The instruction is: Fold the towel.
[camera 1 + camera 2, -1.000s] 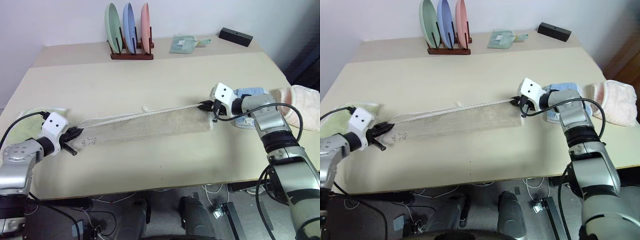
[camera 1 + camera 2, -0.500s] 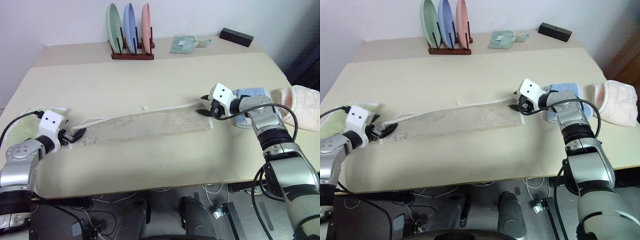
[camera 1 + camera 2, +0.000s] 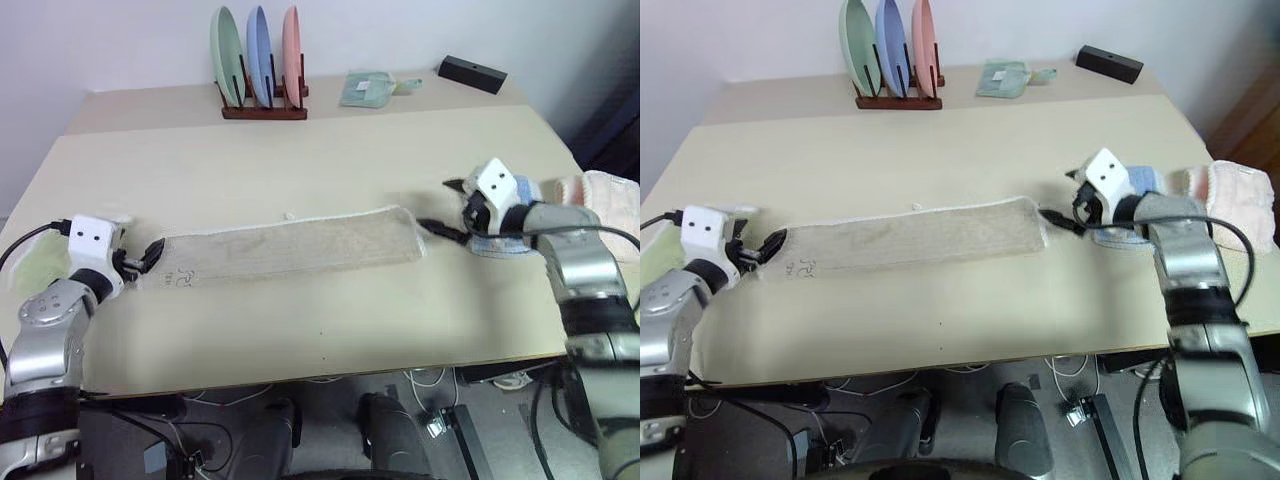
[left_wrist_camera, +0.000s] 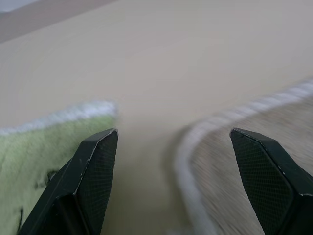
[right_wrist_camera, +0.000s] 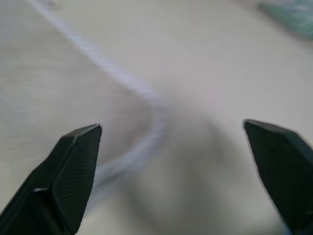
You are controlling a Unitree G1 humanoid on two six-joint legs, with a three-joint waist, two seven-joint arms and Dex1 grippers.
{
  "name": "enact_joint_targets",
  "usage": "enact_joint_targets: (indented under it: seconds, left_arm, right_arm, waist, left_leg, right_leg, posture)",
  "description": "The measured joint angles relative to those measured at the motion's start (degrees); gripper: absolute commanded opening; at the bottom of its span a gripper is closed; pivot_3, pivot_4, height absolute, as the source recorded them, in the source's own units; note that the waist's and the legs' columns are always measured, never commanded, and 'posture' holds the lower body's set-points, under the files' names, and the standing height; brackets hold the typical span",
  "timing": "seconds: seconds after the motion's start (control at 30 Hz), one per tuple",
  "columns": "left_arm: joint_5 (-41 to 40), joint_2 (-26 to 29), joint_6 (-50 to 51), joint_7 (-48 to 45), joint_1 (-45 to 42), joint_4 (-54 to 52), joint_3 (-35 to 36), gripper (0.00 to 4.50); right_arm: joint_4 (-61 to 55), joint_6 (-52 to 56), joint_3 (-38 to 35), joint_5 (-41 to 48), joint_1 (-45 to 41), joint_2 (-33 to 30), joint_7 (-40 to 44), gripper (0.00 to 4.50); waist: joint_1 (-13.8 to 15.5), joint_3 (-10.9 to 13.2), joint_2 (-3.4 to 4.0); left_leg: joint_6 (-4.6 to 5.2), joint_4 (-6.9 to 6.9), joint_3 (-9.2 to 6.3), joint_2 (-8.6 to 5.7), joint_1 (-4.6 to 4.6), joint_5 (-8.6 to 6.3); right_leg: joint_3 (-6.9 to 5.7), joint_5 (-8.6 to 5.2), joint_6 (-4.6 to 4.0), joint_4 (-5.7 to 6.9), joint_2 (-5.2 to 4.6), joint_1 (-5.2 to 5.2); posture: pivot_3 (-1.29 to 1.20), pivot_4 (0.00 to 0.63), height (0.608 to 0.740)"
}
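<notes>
The towel (image 3: 290, 246) lies flat on the desk (image 3: 330, 160), folded into one long, narrow beige band running from the left side toward the right. A white corded edge trims its far long side and curves round both rounded ends. There's a small dark embroidered mark near the left end, and a tiny white loop poking out from the far edge about midway. Nothing grips it; it rests free, surface smooth.

The towel (image 3: 290, 246) is coarse beige terry cloth with a white corded edge — nubby, matt. The surface (image 3: 330, 160) looks like smooth, matt pale laminate. Both claw fingers (image 4: 93, 161) are black, finely cross-hatched. The plates (image 3: 258, 55) look glossy — their rack (image 3: 264, 110) is dark wood.
</notes>
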Motion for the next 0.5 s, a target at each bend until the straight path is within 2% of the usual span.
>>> enact_joint_targets:
  seconds: [0.07, 0.17, 0.3, 0.4, 0.5]
  left_arm:
    - [0.02, 0.39, 0.91, -0.35, 3.39, -2.28, 0.58, 3.76]
    - [-0.08, 0.35, 1.79, 0.05, 4.89, -4.75, 1.80, 3.76]
    - [0.02, -0.20, 1.06, 0.90, 5.13, -10.09, 2.75, 3.76]
    - [-1.48, -2.62, 1.09, -2.04, 6.49, -20.21, -4.14, 3.76]
    - [-2.36, -4.38, 1.97, -4.19, 6.91, -25.72, -11.20, 3.76]
  right_arm:
    - [-10.58, 11.56, -3.89, 7.37, 6.73, 0.36, -1.64, 4.46]
    - [-20.21, 23.64, -8.42, 15.12, 11.55, 2.93, -6.59, 4.46]
    - [-27.31, 36.57, -13.49, 23.54, 15.25, 9.50, -15.37, 4.46]
    - [-28.71, 45.56, -16.93, 27.52, 16.05, 15.80, -24.04, 4.46]
    - [-29.14, 50.96, -19.64, 29.16, 15.28, 21.17, -31.11, 4.46]
  waist:
    - [0.09, -0.01, 0.01]
    - [0.33, -0.03, -0.04]
    - [0.71, -0.05, -0.07]
    - [1.47, -0.09, -0.06]
    - [1.56, -0.10, -0.07]
  left_leg:
    - [0.01, 0.01, 0.01, 0.01, 0.02, -0.01]
    - [0.00, 0.13, -0.02, 0.05, 0.04, 0.00]
    - [0.01, 0.21, -0.02, 0.05, 0.03, 0.00]
    - [0.04, 0.23, 0.05, -0.01, 0.02, -0.02]
    - [0.04, 0.25, 0.05, 0.03, 0.03, -0.02]
  right_leg:
    - [0.01, 0.00, -0.01, 0.01, 0.00, 0.02]
    - [0.00, 0.00, -0.03, 0.00, 0.05, 0.11]
    - [0.00, 0.00, -0.03, -0.05, 0.07, 0.18]
    - [0.02, 0.01, -0.02, -0.09, -0.01, 0.19]
    - [0.01, 0.01, -0.03, -0.06, 0.04, 0.19]
  posture:
    - [0.00, 0.150, 0.740]
    - [0.00, 0.150, 0.740]
    - [0.00, 0.150, 0.740]
    - [0.00, 0.150, 0.740]
    - [0.00, 0.150, 0.740]
